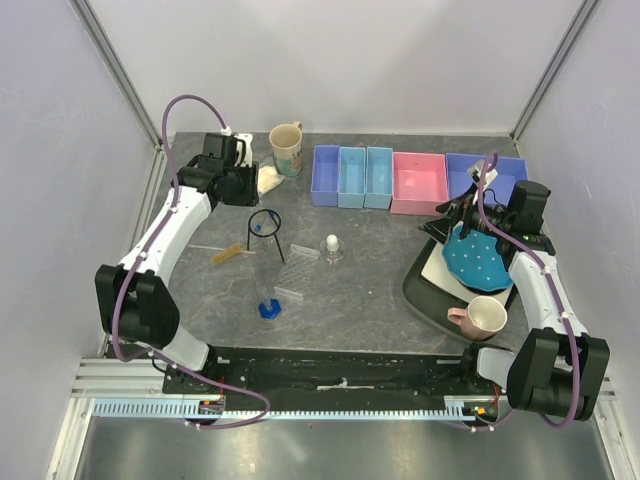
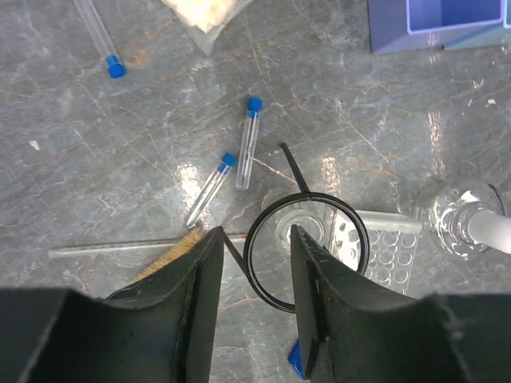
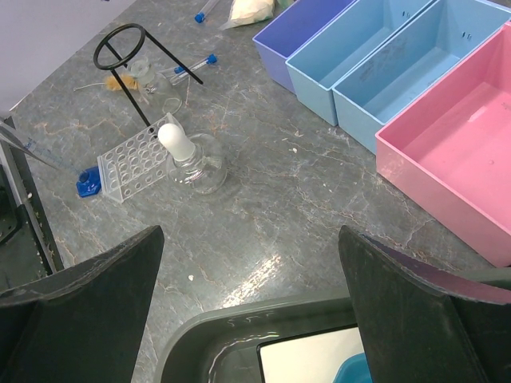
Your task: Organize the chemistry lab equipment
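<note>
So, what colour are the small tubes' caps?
Blue caps, clearest in the left wrist view.

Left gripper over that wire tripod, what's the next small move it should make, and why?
Probably lower the left gripper straight down around the rim of the black wire ring tripod. In the left wrist view its open fingers hang above the ring, one edge of it between them, and nothing is gripped yet.

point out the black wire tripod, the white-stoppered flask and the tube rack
black wire tripod [image 2: 308, 195], left wrist view, top of its ring
white-stoppered flask [image 3: 176, 142], right wrist view, on its stopper
tube rack [image 3: 132, 163], right wrist view, middle of its holed top
</note>
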Available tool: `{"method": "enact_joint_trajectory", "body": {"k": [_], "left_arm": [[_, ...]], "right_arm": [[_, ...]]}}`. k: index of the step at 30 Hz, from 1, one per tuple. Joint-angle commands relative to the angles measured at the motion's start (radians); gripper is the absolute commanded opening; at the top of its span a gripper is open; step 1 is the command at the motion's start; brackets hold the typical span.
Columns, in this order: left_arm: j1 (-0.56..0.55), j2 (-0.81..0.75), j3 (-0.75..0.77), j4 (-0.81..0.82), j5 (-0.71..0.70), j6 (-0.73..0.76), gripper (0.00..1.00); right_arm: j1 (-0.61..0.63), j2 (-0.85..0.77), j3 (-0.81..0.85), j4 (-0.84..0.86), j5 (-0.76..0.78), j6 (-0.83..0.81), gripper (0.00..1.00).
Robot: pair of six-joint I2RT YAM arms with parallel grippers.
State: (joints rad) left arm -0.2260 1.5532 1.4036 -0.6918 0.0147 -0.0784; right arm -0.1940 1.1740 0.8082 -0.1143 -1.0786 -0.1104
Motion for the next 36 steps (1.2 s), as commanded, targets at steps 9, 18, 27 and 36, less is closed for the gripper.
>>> {"method": "enact_joint_trajectory", "body": {"k": [9,18,27,36], "left_arm": [[-0.030,0.135,0.037,-0.074,-0.010,0.066,0.35],[-0.081,0.212,0.067,-0.094,-0.133,0.077,0.18],[-0.090,0.176,0.089,-0.083,-0.167,0.074,0.02],[-0.096,0.091,0.143,-0.083,-0.125,0.072,0.02]], "right_arm": [[-0.004,0.001,0.006,0.018,-0.030,-0.038,0.98],[-0.004,0.001,0.008,0.015,-0.030,-0.043,0.98],[-0.004,0.006,0.011,0.007,-0.034,-0.046,0.98],[-0.004,0.004,0.011,0.002,-0.038,-0.051,0.98]]}}
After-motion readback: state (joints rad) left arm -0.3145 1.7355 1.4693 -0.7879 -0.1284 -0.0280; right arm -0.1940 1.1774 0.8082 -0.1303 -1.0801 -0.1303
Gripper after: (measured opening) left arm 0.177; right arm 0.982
